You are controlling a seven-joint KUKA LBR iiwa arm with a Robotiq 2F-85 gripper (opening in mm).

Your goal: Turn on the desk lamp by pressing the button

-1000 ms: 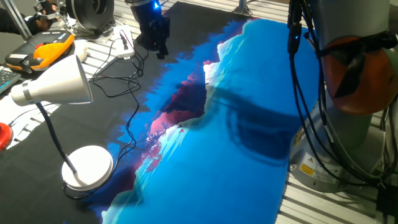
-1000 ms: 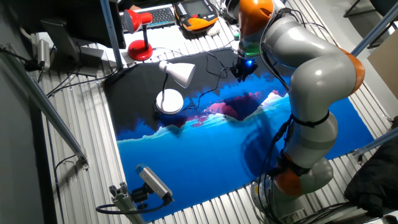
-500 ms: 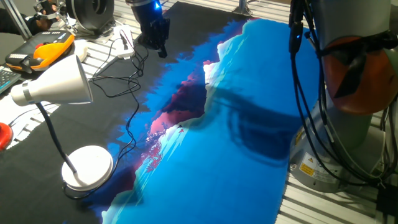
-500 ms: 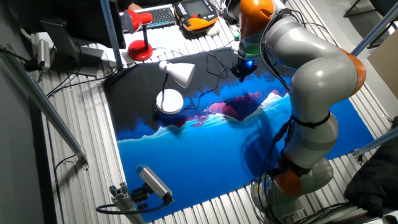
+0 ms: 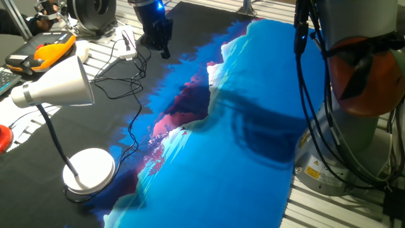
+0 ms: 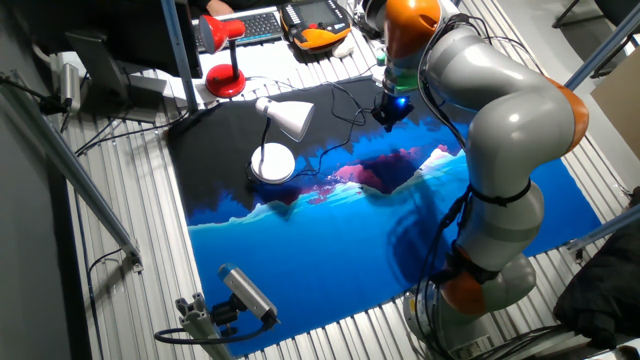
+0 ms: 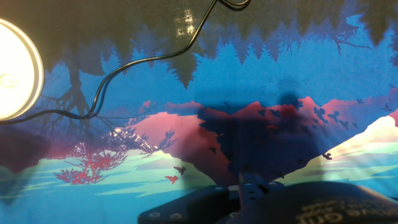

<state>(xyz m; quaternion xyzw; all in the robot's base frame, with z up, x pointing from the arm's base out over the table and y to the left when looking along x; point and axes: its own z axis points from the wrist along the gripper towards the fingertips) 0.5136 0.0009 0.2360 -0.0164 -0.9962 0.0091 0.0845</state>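
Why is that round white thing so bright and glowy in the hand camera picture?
In the hand view the desk lamp base is overexposed, washed out to a yellowish glare at the left edge. In one fixed view the same base looks plain white, with no glare.
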